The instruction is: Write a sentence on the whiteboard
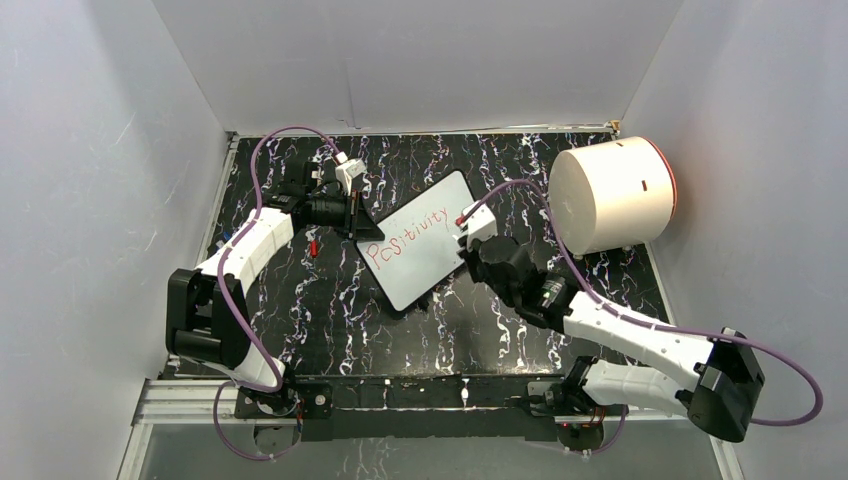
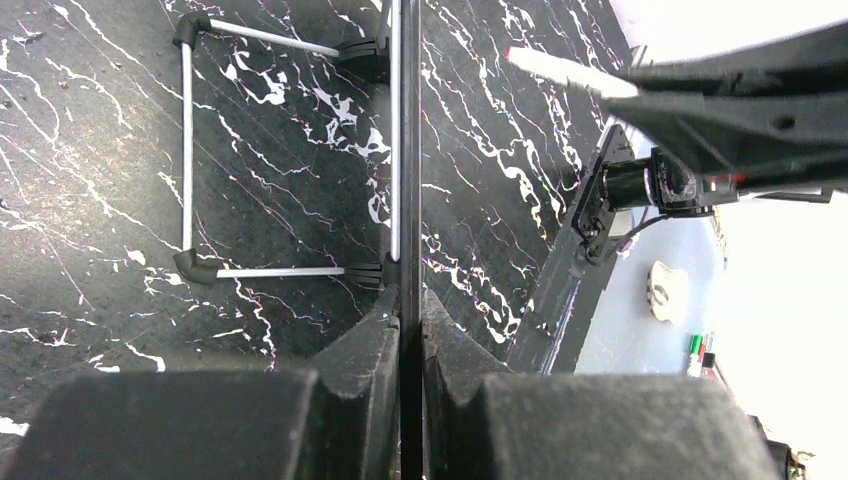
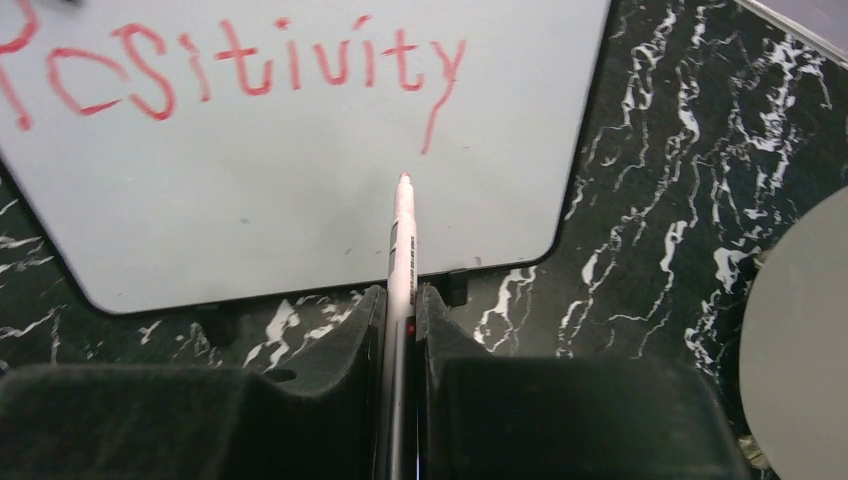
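**One word of the sentence (image 3: 230, 70) on the whiteboard (image 3: 300, 210), marker (image 3: 403, 240) under its last letter**

The whiteboard is held up slantwise above the middle of the black, white-veined table (image 1: 330, 310). It is a white rectangle with a thin black frame and rounded corners. The sentence reads only "Positivity", in red, in a single line along one long side. The final y trails a long tail, and the rest of the white face is bare.

The marker's red tip sits just below that tail; whether it touches the surface cannot be told. The right gripper (image 3: 402, 310) pinches the white barrel of the marker between its jaws, reaching in over the board's right-hand edge and hiding part of that edge from above.

The left gripper (image 2: 410, 315) has its jaws pressed onto the opposite edge of the board. Its own camera sees the board edge-on, as a thin dark line. A wire stand (image 2: 187, 150) with black corner pieces joins that line on one side.

At the back right a big white cylinder (image 1: 610, 195) with a red rim lies on its side, near the board's far corner but apart from it. The right wrist view cuts it off at the frame's edge. A small red bit (image 1: 314, 245) lies on the table just beside the left arm, too small to make out
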